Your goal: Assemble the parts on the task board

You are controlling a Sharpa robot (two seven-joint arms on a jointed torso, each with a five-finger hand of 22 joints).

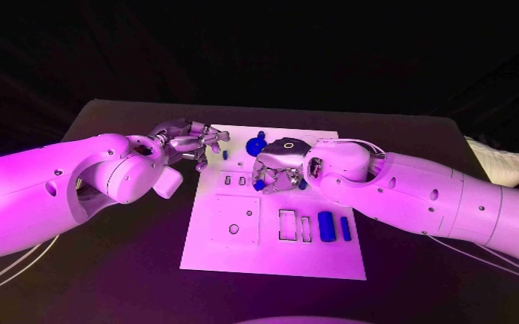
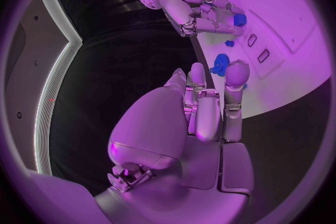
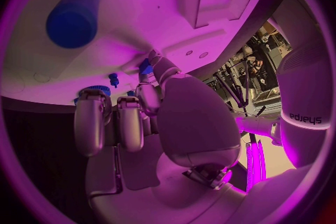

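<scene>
I judge the job well short of done. On the task board two long blue parts lie side by side near the edge closest to me, next to open rectangular slots, so they do not look seated to me. A blue gear sits near the far edge, and a small blue peg stands just beside my left hand's fingertips.

My right hand hangs low over the middle of the board with its fingers curled down. In the right wrist view a small blue piece shows at one fingertip, and the head view shows blue under the fingers, so I judge that I pinch it, though I cannot tell how firmly. It seems to sit just by the small slots in the board's middle, which I take to be where it goes.

My left hand hovers at the board's far left corner, fingers spread and holding nothing that I can see.

What stands in the way is mostly myself: my right hand covers the spot it works on, and the gear and peg lie close between my two hands. The black desk surrounds the board.
</scene>
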